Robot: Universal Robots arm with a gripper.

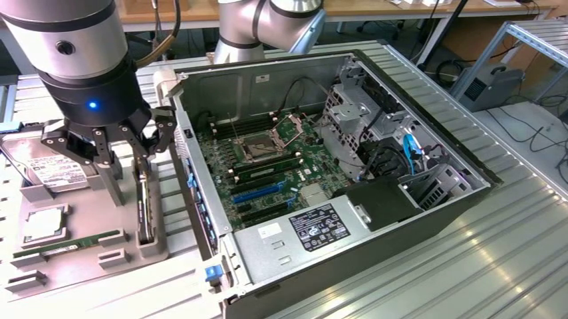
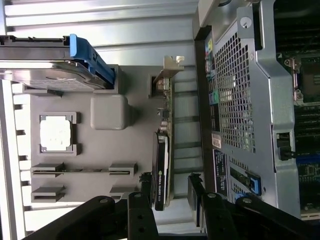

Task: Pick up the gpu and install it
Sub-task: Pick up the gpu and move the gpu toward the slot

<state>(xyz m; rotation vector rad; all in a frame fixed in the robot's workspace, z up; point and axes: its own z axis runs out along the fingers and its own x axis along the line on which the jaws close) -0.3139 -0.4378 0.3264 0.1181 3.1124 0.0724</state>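
Your pincer (image 1: pixel 124 159) hangs over the grey parts tray (image 1: pixel 169 249) at the exterior view's left, on the ribbed metal worktop (image 1: pixel 461 266). Its jaws stand wide apart and hold nothing. In the wrist view the pincer (image 2: pixel 170 197) sits astride one end of the gpu (image 2: pixel 163 145). One fingertip (image 2: pixel 145 186) is just beside the card's black fan face. The other is on the far side of the card, with a clear gap between them.

The gpu (image 1: pixel 143 199) is in the tray. It stands on its long edge in a slot along the side nearest the computer case (image 1: pixel 400 226). Its silver end bracket (image 2: pixel 169 67) points away from the pincer.

You can count four parts in the tray, one of each:
- the gpu
- a hard drive (image 2: pixel 45 67) with a blue rail, standing on edge at the end of the tray far from the pincer
- a square processor chip (image 2: pixel 56 132) in its own recess
- a long green memory stick (image 2: pixel 82 170), held on edge between two small holders

The second container is the computer case, lying on its side with its panel off. Inside it you can see one green motherboard (image 1: pixel 279 176) with an open processor socket (image 1: pixel 265 147). There is also a silver box with a black label (image 1: pixel 315 227) at the near end and a blue cable (image 1: pixel 410 156) by the drive cages.
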